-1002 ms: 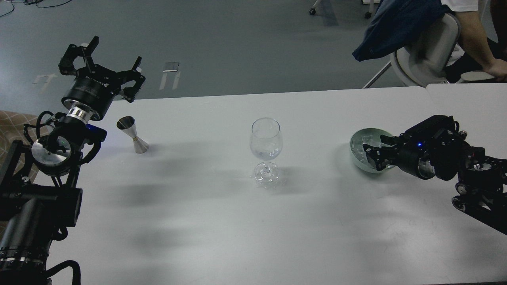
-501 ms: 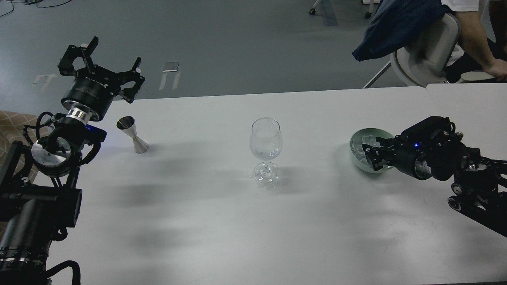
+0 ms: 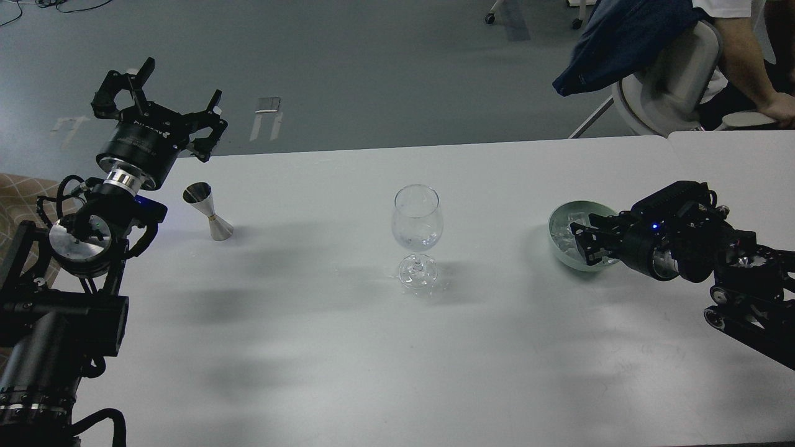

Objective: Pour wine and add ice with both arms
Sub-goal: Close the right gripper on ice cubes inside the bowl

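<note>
- Here our right gripper (image 3: 582, 239) reaches in from the right edge and sits inside the pale green bowl (image 3: 557, 218), down among the ice (image 3: 564, 234).
- Its fingers are dark and overlap the bowl's contents, so we cannot tell whether they are spread, closed, or pinching a cube.
- The ice lies as a heap of small clear cubes in the left part of the bowl, which stands on the white table (image 3: 348, 347), well to the right of the wine glass (image 3: 417, 234).
- The wine glass stands upright near the table's middle, clear and stemmed; whether anything is in it we cannot make out.
- A small metal jigger (image 3: 208, 211) stands on the table's left side, tilted slightly, well apart from the glass.
- Our left gripper (image 3: 164, 93) is raised above the table's far left corner, just behind the jigger, with its fingers spread wide and nothing between them.
- Beyond the table's far right corner a grey chair (image 3: 667, 87) carries a dark blue garment (image 3: 615, 43), and a person's forearm (image 3: 745, 68) shows beside it.
</note>
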`<state>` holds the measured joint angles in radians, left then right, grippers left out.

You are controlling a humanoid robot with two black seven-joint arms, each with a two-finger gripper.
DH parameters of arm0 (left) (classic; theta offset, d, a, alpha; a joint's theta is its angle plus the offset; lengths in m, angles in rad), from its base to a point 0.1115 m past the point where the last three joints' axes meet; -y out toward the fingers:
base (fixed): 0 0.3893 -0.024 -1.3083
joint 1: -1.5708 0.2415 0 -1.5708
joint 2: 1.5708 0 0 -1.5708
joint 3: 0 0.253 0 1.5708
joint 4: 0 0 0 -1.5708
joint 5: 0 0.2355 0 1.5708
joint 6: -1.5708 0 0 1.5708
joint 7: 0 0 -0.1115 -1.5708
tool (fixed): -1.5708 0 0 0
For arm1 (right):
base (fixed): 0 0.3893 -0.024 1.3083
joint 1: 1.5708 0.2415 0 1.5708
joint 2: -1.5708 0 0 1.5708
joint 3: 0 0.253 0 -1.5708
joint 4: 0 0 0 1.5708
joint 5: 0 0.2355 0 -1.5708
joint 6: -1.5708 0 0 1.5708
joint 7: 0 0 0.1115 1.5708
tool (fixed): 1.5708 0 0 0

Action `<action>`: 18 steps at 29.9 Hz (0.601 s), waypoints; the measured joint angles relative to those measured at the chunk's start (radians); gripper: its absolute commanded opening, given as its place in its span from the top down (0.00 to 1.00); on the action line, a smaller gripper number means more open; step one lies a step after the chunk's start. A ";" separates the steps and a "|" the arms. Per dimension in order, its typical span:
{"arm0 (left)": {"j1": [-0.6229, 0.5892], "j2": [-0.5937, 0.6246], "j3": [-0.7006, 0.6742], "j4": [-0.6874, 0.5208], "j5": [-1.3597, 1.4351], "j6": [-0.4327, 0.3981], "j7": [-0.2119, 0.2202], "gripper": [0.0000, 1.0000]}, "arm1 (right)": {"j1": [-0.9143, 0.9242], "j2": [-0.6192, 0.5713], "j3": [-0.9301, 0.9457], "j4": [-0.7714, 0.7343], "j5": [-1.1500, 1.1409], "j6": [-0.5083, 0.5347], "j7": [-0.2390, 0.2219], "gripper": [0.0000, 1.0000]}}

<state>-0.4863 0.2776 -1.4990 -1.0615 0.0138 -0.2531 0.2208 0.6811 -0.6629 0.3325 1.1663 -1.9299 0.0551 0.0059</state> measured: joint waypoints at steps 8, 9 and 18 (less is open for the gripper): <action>0.000 0.000 0.000 0.003 0.000 -0.001 -0.001 0.03 | -0.006 0.011 0.003 -0.021 -0.003 -0.001 -0.001 0.61; 0.001 0.000 0.000 0.004 0.000 -0.002 -0.001 0.03 | -0.006 0.013 0.003 -0.025 -0.003 -0.001 -0.001 0.61; 0.001 0.000 0.000 0.006 0.000 -0.004 -0.001 0.03 | -0.002 0.026 0.005 -0.042 -0.003 -0.006 -0.001 0.60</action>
<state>-0.4848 0.2777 -1.4988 -1.0555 0.0138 -0.2575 0.2202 0.6793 -0.6369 0.3374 1.1242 -1.9328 0.0491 0.0045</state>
